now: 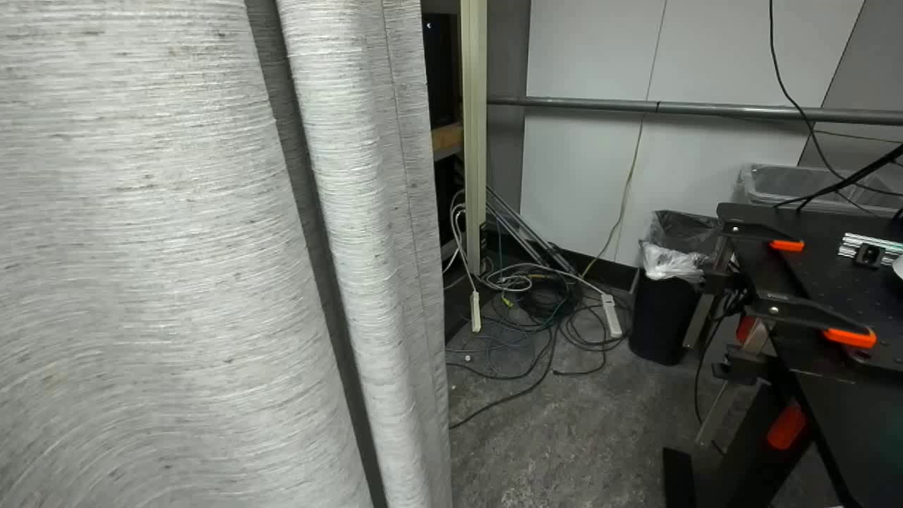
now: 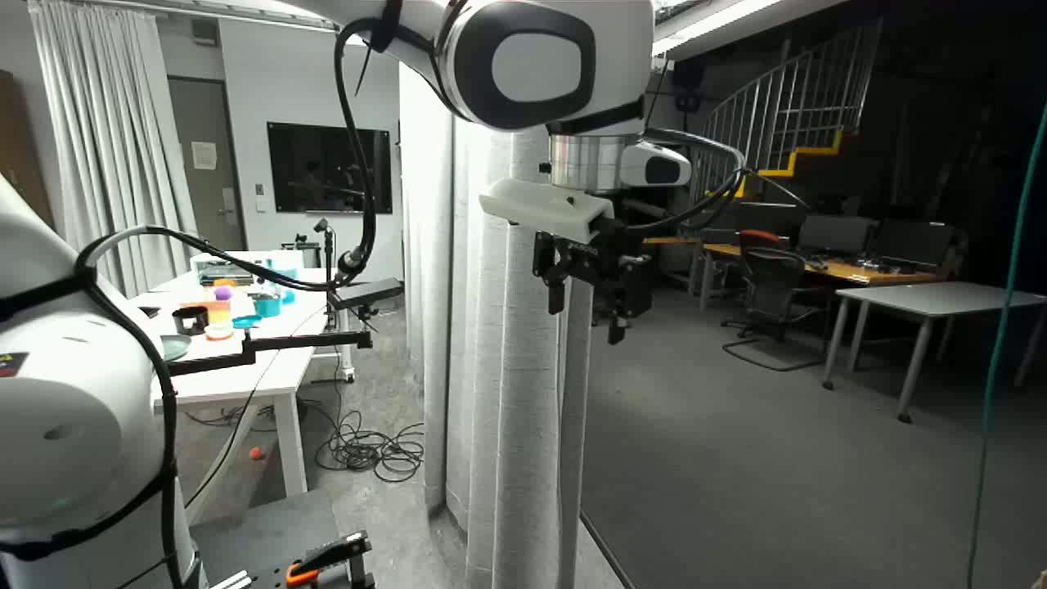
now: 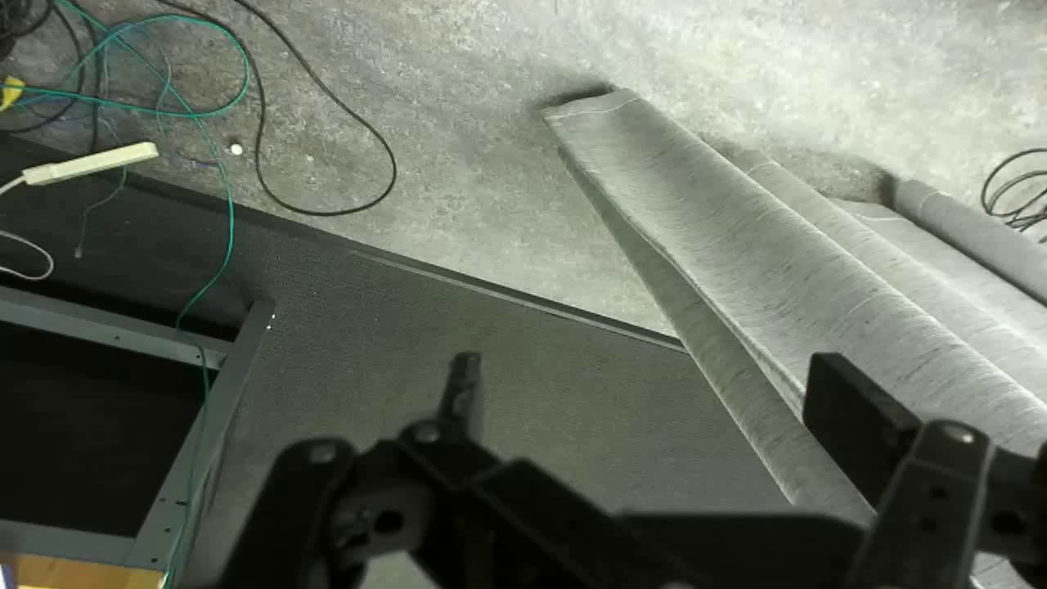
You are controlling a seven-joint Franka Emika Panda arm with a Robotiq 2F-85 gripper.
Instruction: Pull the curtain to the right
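The light grey woven curtain (image 1: pixel 176 247) fills the left of an exterior view, with its free edge hanging near the middle. It also hangs in folds in an exterior view (image 2: pixel 523 393), behind the gripper. My gripper (image 2: pixel 586 317) is open and points down at the curtain's free edge. In the wrist view the curtain (image 3: pixel 761 221) runs down to the right finger, and its edge strip lies between the open fingers of the gripper (image 3: pixel 646 364), nearer the right one. I cannot tell whether a finger touches the cloth. The gripper is not visible in the curtain close-up.
A black table (image 1: pixel 832 374) with orange-tipped clamps and a black bin (image 1: pixel 663 317) stand right of the curtain. Cables (image 1: pixel 543 303) lie on the floor. A white table (image 2: pixel 221 380) holds colourful items. A metal frame (image 3: pixel 237 360) shows in the wrist view.
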